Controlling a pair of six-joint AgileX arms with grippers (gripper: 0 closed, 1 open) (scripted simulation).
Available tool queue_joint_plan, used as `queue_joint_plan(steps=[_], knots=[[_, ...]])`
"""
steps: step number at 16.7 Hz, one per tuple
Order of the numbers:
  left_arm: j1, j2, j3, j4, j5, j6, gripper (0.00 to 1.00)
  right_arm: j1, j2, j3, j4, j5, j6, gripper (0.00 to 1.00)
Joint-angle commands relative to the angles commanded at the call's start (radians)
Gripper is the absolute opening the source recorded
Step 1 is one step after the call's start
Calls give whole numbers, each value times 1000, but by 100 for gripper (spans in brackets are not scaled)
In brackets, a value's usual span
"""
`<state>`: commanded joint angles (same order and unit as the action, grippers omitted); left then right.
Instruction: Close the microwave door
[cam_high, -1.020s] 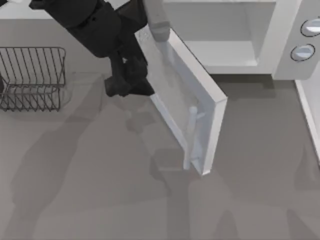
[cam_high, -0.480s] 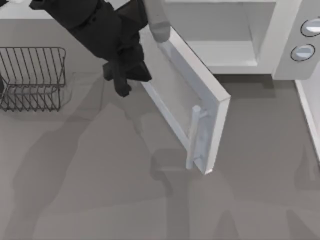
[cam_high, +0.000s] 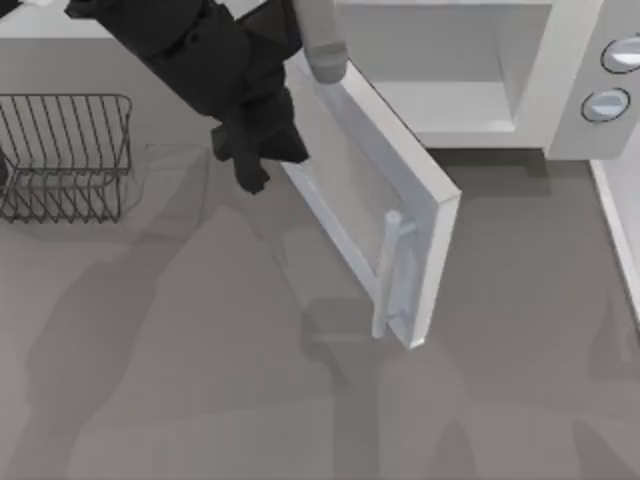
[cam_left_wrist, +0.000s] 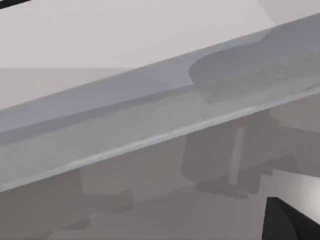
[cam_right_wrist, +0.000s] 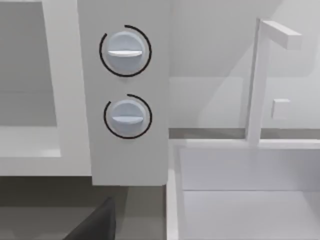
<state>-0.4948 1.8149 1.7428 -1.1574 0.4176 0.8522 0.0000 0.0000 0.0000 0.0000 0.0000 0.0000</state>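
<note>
The microwave door (cam_high: 385, 215) stands ajar, swung well out from the microwave (cam_high: 560, 70) at a slant over the table (cam_high: 200, 380). Its free edge, with the pale bar handle (cam_high: 385, 275), sits nearest the onlooker, and its hinge edge meets the cavity's left side. The cavity is fully exposed.

The left gripper (cam_high: 255, 155) sits near the door's outer face, close to the hinge end and far from the handle. Whether its fingers are parted or closed cannot be told. The left wrist view looks along the window pane (cam_left_wrist: 150, 120) at very close range, which agrees with near contact.

Assessment: the door is standing still with most of the swing remaining. Pressing this near the hinge would give poor leverage, so contact would do better further outward towards the handle, following the door's arc and keeping square to the panel.

A wire rack (cam_high: 65, 155) stands at the table's left, clear of the work. The right wrist view faces the two knobs (cam_right_wrist: 125, 50); that arm appears idle.
</note>
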Motion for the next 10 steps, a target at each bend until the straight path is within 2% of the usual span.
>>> queue_joint_plan(steps=[10], knots=[[-46, 31, 38, 12, -18, -52, 0, 0, 0, 0, 0, 0, 0, 100]])
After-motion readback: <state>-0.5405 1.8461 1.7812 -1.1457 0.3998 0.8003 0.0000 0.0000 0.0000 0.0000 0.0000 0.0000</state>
